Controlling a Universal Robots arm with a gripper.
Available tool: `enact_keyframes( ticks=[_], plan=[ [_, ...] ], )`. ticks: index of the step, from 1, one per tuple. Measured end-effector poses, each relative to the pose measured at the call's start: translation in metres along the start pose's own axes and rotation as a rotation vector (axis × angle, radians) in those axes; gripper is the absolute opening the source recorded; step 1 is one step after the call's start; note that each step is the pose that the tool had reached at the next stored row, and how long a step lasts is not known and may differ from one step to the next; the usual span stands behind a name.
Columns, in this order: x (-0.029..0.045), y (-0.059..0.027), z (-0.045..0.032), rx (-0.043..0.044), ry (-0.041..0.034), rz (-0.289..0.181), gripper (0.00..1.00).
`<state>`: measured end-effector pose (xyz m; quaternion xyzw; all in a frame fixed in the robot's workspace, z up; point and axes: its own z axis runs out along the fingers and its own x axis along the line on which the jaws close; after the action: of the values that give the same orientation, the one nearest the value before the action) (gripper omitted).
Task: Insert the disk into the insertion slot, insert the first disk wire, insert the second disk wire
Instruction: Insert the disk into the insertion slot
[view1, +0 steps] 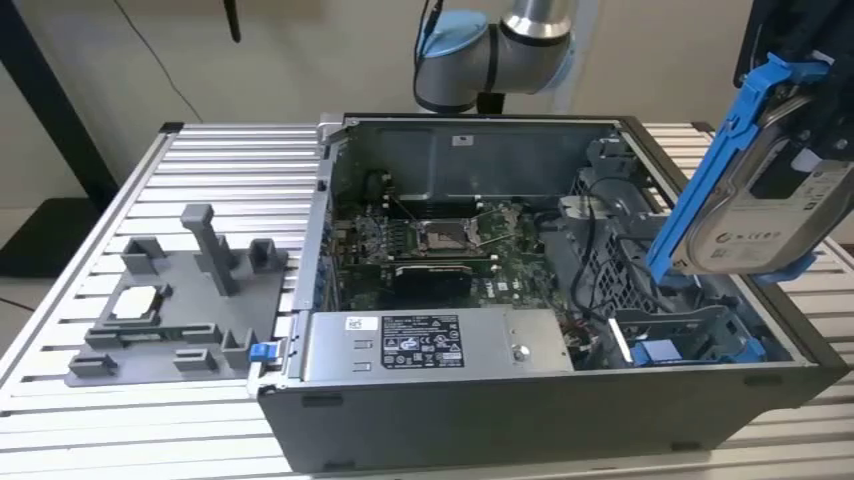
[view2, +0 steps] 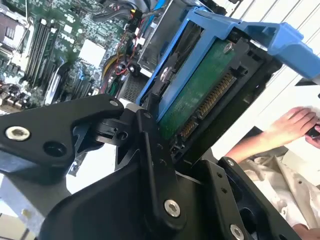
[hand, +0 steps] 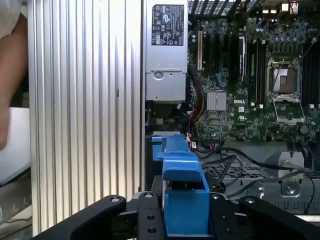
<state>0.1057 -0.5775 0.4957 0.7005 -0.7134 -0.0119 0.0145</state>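
Note:
The disk (view1: 761, 215), silver-grey with a white label, hangs tilted in its bright blue carrier (view1: 727, 130) above the open computer case's end at the exterior view's right. My gripper (hand: 186, 202) is shut on the carrier, black fingers (view2: 145, 135) pressing both sides; the disk's green circuit board and connector (view2: 205, 100) face the second wrist camera. The insertion slot (view1: 681, 335), a grey metal bay with blue fittings, lies open below the disk. Dark cables (view1: 594, 225) run beside the bay; I cannot tell which are the disk wires.
The case (view1: 534, 400) sits on a ribbed metal table (view1: 227, 160). Inside it are a motherboard (view1: 441, 245) and a power supply (view1: 427, 345). A grey fixture (view1: 174, 300) stands at the exterior view's left. A person's hand (view2: 295, 125) is beside the table.

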Motion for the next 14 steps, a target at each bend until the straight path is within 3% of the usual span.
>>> enact_keyframes(
  ticks=[14],
  plan=[
    [0.0, -0.0001, 0.0034, 0.0004, 0.0001, 0.0, 0.0]
  ],
)
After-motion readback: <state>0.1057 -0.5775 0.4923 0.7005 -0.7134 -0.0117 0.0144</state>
